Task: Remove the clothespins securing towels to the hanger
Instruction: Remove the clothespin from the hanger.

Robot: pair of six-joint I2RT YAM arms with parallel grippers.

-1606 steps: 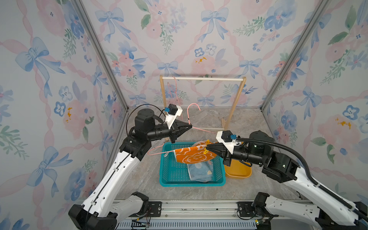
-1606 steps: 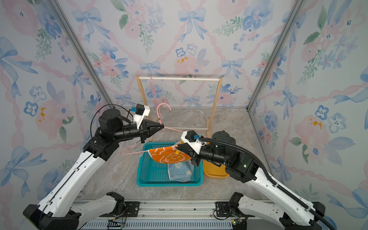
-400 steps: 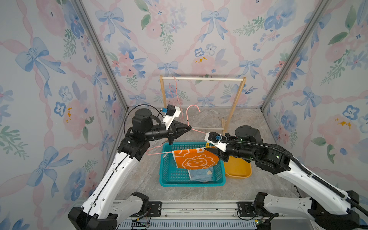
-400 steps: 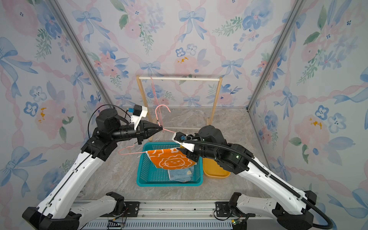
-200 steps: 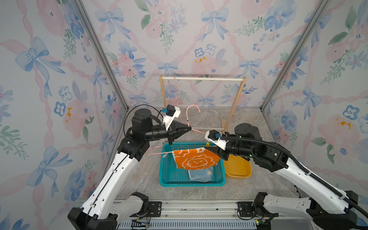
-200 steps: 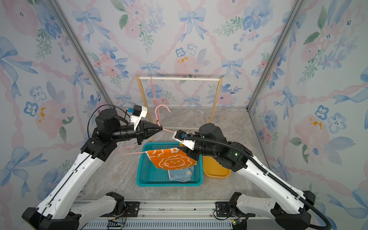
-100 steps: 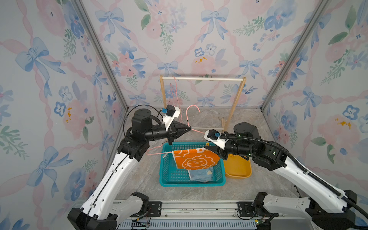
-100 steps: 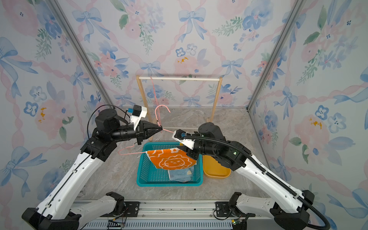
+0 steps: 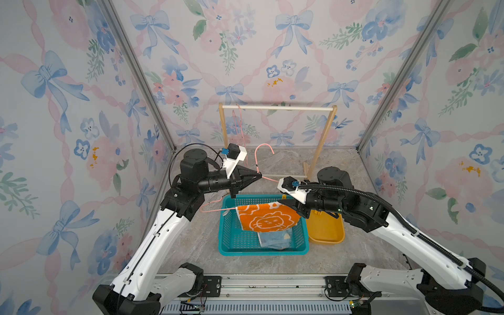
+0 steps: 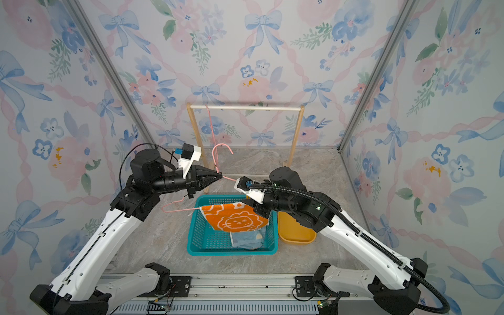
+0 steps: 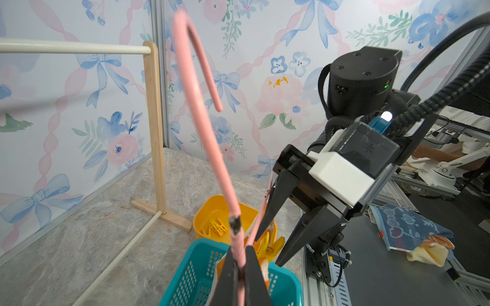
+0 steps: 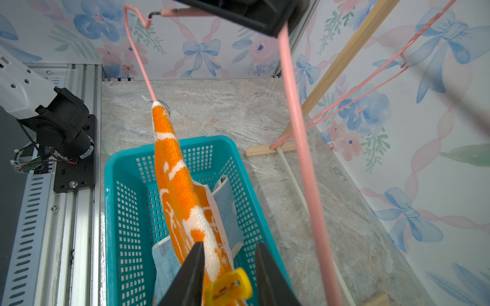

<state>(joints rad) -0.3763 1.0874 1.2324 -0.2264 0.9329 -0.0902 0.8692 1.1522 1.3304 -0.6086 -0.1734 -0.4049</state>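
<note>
Clothespin [image 12: 228,288], 3 o'clock end of orange towel [image 12: 172,164]: right fingers [image 12: 191,273] straddle it, narrow; left fingers [image 11: 228,278] clamp hanger [image 11: 206,127]. Next: squeeze, pull off.

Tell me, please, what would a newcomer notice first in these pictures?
The orange lion towel catches the eye first: it hangs from a pink hanger in mid-air above the teal basket. The left tool is shut on the hanger's neck, and the right tool stands open on either side of a yellow clothespin at the towel's end.
</note>
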